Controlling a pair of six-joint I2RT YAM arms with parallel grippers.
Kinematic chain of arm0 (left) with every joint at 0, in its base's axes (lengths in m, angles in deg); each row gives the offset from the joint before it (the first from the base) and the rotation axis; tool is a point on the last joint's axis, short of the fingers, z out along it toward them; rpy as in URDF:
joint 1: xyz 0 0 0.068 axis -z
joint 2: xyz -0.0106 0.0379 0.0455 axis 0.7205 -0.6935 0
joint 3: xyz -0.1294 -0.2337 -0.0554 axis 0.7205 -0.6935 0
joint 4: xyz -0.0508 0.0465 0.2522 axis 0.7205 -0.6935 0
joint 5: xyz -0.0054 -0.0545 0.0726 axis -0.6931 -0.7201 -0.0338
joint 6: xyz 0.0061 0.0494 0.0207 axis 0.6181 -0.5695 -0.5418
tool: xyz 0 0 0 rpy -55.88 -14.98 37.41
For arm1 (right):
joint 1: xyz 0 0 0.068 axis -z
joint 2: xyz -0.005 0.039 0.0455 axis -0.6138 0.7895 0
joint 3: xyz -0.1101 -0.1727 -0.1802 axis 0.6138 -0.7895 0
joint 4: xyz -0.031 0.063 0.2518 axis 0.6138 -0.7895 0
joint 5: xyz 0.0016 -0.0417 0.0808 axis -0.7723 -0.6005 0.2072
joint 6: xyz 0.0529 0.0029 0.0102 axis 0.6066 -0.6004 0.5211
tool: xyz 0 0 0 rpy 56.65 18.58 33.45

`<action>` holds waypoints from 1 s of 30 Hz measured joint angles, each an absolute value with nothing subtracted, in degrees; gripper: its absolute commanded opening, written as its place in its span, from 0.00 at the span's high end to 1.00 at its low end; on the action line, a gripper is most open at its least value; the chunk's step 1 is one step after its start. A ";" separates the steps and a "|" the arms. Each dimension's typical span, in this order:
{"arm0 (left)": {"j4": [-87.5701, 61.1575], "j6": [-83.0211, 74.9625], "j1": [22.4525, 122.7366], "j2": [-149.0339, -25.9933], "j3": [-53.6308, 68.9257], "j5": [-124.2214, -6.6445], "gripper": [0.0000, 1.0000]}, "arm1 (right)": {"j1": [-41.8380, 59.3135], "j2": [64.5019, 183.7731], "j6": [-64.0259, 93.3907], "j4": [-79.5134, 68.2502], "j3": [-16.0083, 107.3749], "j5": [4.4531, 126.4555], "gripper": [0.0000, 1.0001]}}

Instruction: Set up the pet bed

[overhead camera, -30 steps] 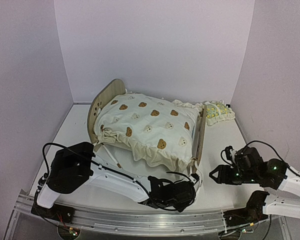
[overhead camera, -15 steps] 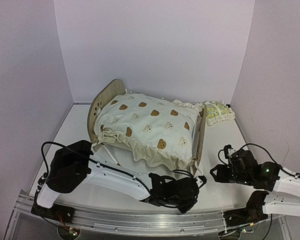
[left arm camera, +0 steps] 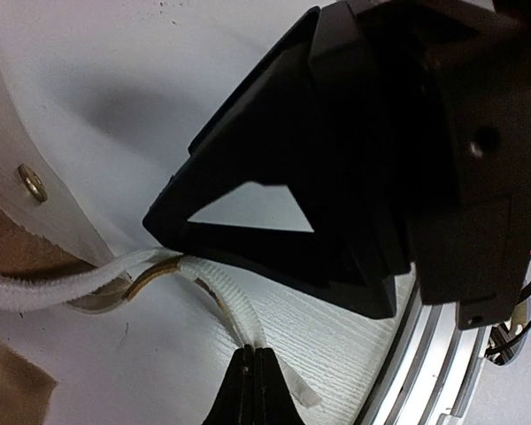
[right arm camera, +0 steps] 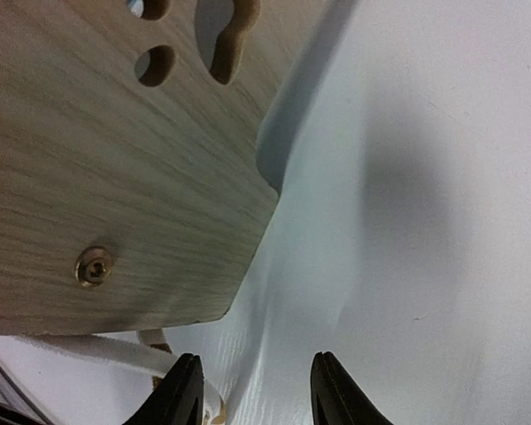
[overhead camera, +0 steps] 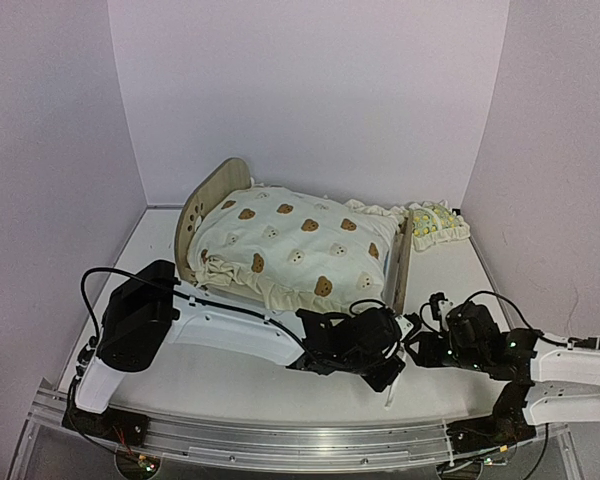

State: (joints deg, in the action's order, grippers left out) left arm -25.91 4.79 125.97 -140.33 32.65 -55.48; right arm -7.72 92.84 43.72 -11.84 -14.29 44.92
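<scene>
The white table [overhead camera: 230,385] carries the pet bed [overhead camera: 206,203], which stands at the middle of it, turned a little, with one arched end board to the rear left and the other toward the arms. A cream cushion with bear print [overhead camera: 295,250] lies over the frame and hangs past its near edge, and a small lemon-print pillow [overhead camera: 437,222] lies apart at the rear right, beside the wall. In my judgement, the bed is light, so a pull on its strap could drag or tip the whole frame, and then the loose cushion could slide off. The two arms also meet at the same near corner of the bed, very close to each other, so a small wrong move could make them collide. The left tool [left arm camera: 255,356] has its fingers pressed fully together, and the white strap [left arm camera: 223,305] runs into the tips and out on the other side, so it appears pinched there. The strap is thin and it could slip out if the pull is sharp. The right tool [right arm camera: 252,376] is about half open and holds nothing. In its wrist view bare table and a bit of the strap show between its fingers, just under the lower corner of the wooden end board [right arm camera: 115,168]. If it closes here, it may miss the strap or catch the board. A small brass bolt [left arm camera: 150,279] sits in the board.
</scene>
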 measured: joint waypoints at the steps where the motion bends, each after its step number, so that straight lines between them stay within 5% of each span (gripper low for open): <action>1: -26.00 4.65 125.90 -140.33 32.72 -55.63 1.00 | -7.72 93.28 43.66 -11.24 -14.32 45.67 0.58; 16: -26.62 3.85 125.88 -140.33 32.27 -56.20 1.00 | -7.72 88.73 44.54 -9.86 -15.36 49.49 0.50; 30: -25.61 3.88 125.88 -140.31 29.95 -57.47 1.00 | -7.70 97.72 46.33 -10.04 -14.18 54.19 0.49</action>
State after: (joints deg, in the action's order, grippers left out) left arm -25.61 3.88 125.88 -140.31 29.95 -57.47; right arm -7.70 97.72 46.33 -10.04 -14.18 54.19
